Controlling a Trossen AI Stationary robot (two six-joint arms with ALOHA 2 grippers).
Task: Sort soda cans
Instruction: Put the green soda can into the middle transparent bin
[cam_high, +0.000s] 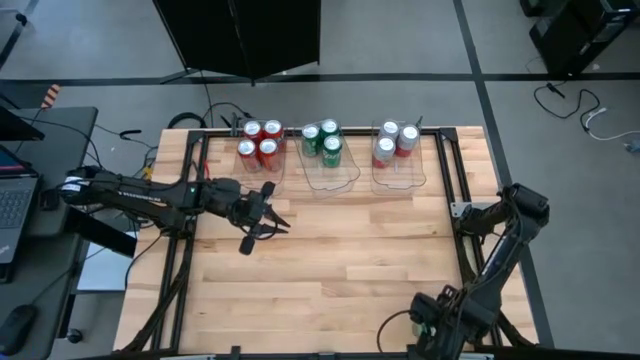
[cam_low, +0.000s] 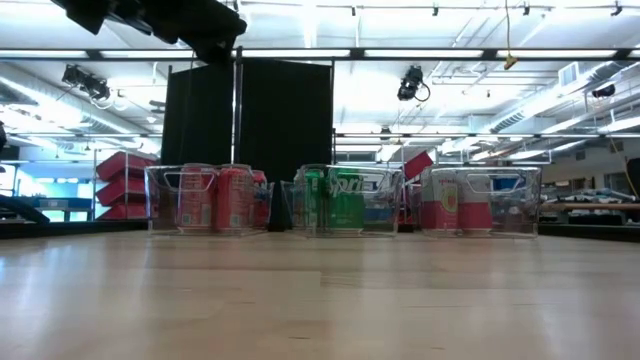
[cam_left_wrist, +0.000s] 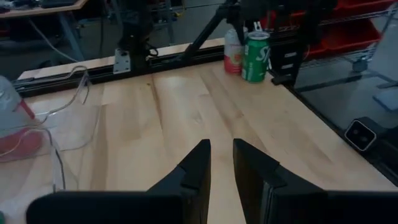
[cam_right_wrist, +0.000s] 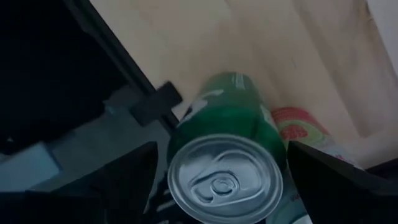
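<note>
Three clear bins stand along the far edge. The left one holds red cans (cam_high: 259, 142), the middle one green cans (cam_high: 323, 142), the right one silver-white cans (cam_high: 394, 142). At the near right corner a green can (cam_right_wrist: 227, 124) stands upright beside a silver-white can (cam_right_wrist: 301, 127). Both also show in the left wrist view, the green can (cam_left_wrist: 255, 56) and the silver-white can (cam_left_wrist: 233, 53). My right gripper (cam_right_wrist: 224, 180) is open above the green can, one finger on each side of it. My left gripper (cam_high: 268, 215) is open and raised over the table, just near of the red bin. My right gripper comes down on the standing green can from above, with its fingers (cam_right_wrist: 134, 180) on either side of the can's upper wall (cam_right_wrist: 249, 118). Whether the fingers touch the wall, I cannot tell. The can stands upright on the table.
The bins (cam_low: 195, 200) are clear-walled and open-topped, with black rails (cam_high: 200, 170) running along the table's sides. Bare wood (cam_high: 330, 270) fills the middle and near part of the table. A laptop and cables lie on a desk to the left of the table.
</note>
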